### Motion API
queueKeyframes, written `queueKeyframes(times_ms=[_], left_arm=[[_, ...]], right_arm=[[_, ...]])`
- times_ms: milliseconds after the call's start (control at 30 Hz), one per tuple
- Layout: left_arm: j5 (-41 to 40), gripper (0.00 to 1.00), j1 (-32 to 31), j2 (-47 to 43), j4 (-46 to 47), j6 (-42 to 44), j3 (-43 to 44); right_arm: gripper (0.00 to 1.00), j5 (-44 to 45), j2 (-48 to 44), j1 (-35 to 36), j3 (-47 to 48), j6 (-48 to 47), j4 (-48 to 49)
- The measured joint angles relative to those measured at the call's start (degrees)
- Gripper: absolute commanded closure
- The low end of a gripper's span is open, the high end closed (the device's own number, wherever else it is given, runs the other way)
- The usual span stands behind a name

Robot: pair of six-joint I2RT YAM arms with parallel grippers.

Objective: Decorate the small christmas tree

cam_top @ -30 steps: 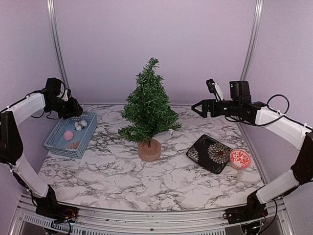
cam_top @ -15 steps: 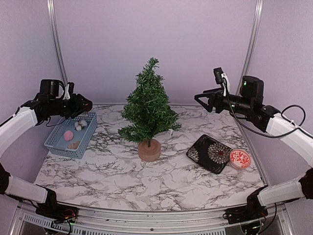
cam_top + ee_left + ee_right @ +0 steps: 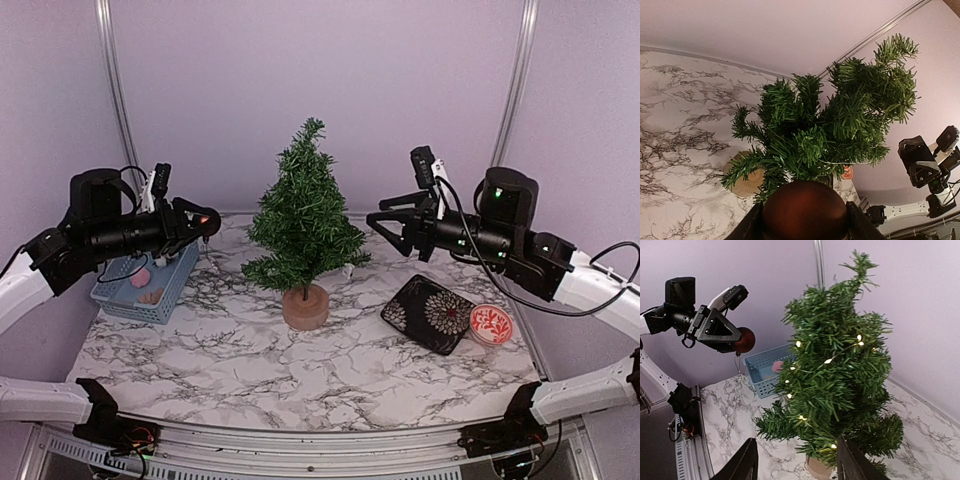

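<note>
Bristly conical tree (image 3: pixel 305 215), glossy round bauble (image 3: pixel 805 212)

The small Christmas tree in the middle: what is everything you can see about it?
The small christmas tree is a dark green artificial pine with bristly branches tapering to a slightly bent tip. It is set in a round tan wooden base and stands upright near the middle of the marble-patterned table. A thin string of tiny warm lights, lit, winds through the branches. I see no baubles hanging on it yet.
</note>
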Motion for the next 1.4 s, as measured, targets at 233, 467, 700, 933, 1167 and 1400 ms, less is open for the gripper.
queueKeyframes(times_ms=[233, 467, 700, 933, 1167, 1400], left_arm=[[-3.78, 0.55, -5.42, 0.07, 0.92, -2.23, -0.11], [-3.26, 0.55, -7.76, 4.20, 4.76, -3.72, -0.09], [-2.45, 0.56, -9.46, 4.87, 10.69, -7.04, -0.09], [-1.16, 0.56, -10.93, 4.68, 14.43, -8.26, -0.55], [0.07, 0.56, -11.15, 4.61, 15.37, -8.31, -0.85], [2.64, 0.57, -11.41, 4.61, 15.98, -8.24, -1.18]], right_arm=[[0.54, 8.79, 3.63, 13.42, 0.26, 0.11, 3.28], [0.61, 16.65, 15.04, 21.73, 5.07, -0.35, 4.83], [0.68, 21.11, 23.15, 25.66, 9.51, -0.13, 7.93], [0.73, 23.08, 27.30, 25.90, 10.64, -0.04, 10.95], [0.75, 23.43, 27.78, 25.90, 11.58, -2.71, 13.40], [0.79, 23.30, 27.89, 25.88, 12.59, -5.75, 15.52]])
